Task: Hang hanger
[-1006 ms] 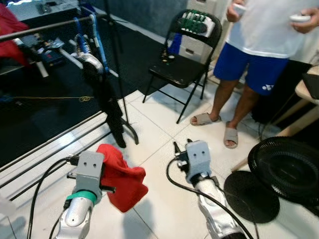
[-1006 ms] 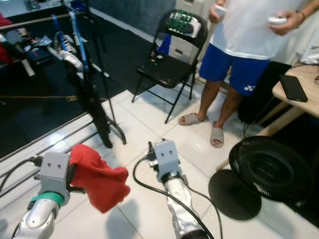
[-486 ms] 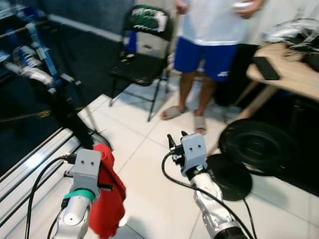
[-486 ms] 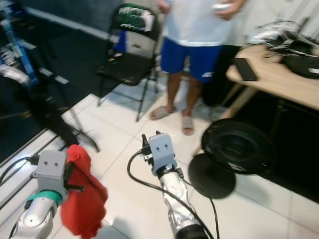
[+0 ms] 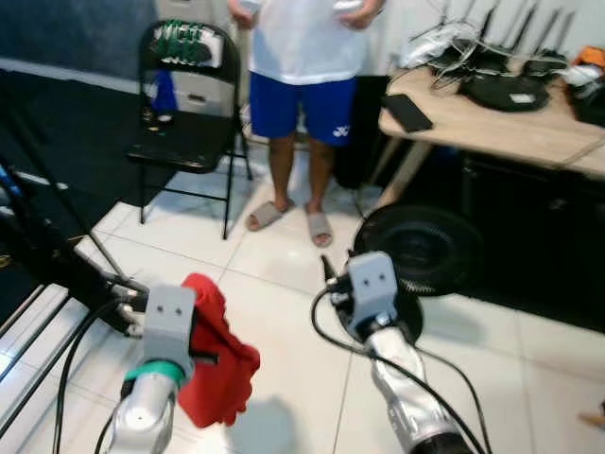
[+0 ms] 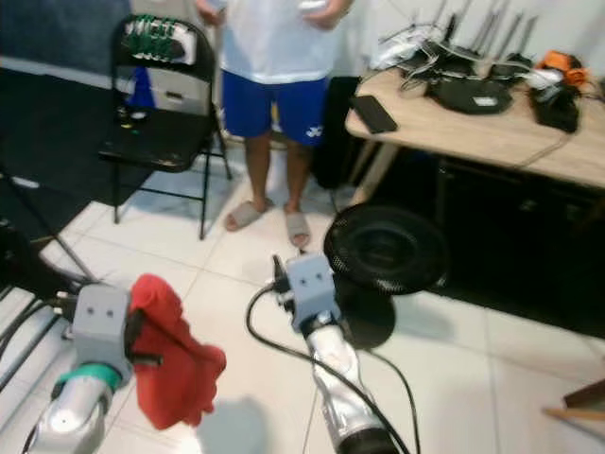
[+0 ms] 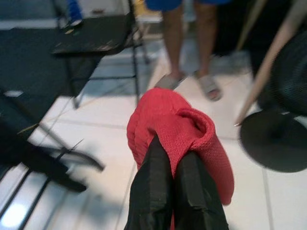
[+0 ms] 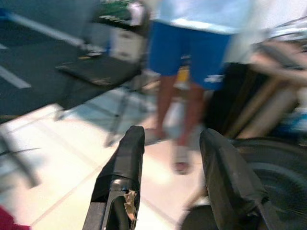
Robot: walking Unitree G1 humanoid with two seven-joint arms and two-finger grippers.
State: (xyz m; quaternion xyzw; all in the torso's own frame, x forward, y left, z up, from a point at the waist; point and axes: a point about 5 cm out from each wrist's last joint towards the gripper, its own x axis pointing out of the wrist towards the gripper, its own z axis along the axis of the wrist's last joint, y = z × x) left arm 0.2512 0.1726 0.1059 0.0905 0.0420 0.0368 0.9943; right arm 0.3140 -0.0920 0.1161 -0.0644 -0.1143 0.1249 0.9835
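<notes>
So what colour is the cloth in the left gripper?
Red; the cloth shows best in the left wrist view, pinched by the left gripper.

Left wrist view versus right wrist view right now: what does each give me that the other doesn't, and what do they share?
Left wrist view: the left gripper with its two black fingers shut on the red knitted cloth, and the black metal stand's feet on the floor.

Right wrist view: the right gripper with fingers apart and nothing between them.

Both: the black folding chair, the person's legs in blue shorts and sandals, the round black floor fan and the white tiled floor.
</notes>
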